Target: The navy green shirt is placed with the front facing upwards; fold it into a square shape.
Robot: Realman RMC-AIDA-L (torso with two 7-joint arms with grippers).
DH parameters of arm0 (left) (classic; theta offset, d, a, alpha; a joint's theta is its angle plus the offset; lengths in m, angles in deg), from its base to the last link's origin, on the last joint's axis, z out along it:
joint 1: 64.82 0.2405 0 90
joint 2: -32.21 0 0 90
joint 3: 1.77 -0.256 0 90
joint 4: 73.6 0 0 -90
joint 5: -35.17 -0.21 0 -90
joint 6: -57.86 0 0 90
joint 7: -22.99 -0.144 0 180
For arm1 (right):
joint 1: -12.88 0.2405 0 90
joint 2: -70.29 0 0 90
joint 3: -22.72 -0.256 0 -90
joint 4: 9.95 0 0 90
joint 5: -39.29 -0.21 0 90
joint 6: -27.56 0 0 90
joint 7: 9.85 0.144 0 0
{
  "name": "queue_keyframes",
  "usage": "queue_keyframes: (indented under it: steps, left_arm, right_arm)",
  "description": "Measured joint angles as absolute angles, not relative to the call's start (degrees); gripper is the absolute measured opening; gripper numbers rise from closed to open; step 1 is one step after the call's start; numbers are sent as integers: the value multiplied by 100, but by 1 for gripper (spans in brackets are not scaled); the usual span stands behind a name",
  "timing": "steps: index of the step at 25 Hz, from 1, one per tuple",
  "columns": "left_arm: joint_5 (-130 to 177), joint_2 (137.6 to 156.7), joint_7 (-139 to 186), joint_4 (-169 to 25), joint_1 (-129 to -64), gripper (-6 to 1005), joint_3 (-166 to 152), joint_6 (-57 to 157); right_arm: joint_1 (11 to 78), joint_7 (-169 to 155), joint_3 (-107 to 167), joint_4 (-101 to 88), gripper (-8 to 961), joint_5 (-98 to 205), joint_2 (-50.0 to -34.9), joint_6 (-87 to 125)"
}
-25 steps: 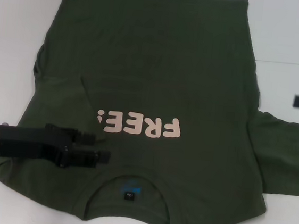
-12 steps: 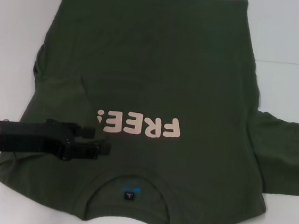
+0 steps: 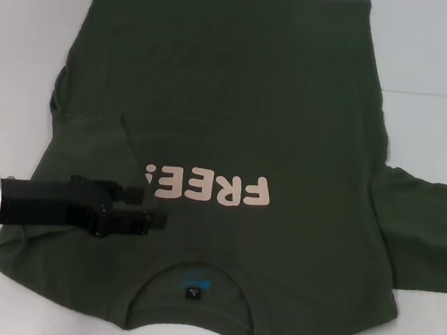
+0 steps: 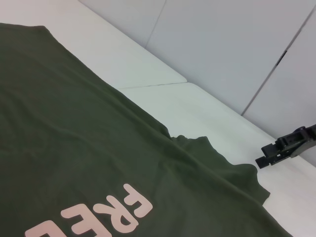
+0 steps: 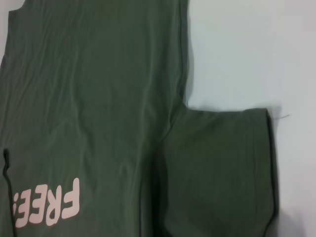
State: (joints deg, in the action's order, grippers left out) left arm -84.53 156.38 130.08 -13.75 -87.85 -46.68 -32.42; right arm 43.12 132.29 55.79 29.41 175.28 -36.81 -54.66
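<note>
The navy green shirt point(image 3: 235, 137) lies flat, print up, on the white worktop point(image 3: 441, 70), collar toward the robot; its left sleeve is folded in, its right sleeve point(image 5: 222, 168) still spread. The head view shows the left pincer point(image 3: 150, 220) low over the shoulder beside the lettering, apparently open and empty. Only the left wrist view shows the right pincer point(image 4: 276, 150) clearly, over bare worktop beyond the sleeve edge; it is empty, but I cannot tell whether it is open or closed.
</note>
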Motion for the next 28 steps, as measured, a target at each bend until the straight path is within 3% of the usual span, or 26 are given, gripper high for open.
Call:
queue_keyframes:
  steps: [6, 28]
  left_arm:
    - [-8443, 15632, 13006, -1375, -8785, 731, -4668, -3227]
    - [-8373, 15639, 13010, -1375, -8740, 731, -4668, -3223]
  right_arm:
    - [4342, 13218, 5723, 2940, 915, 17539, -3782, -5313]
    - [4466, 13167, 5911, 2846, 915, 17669, -3868, -5028]
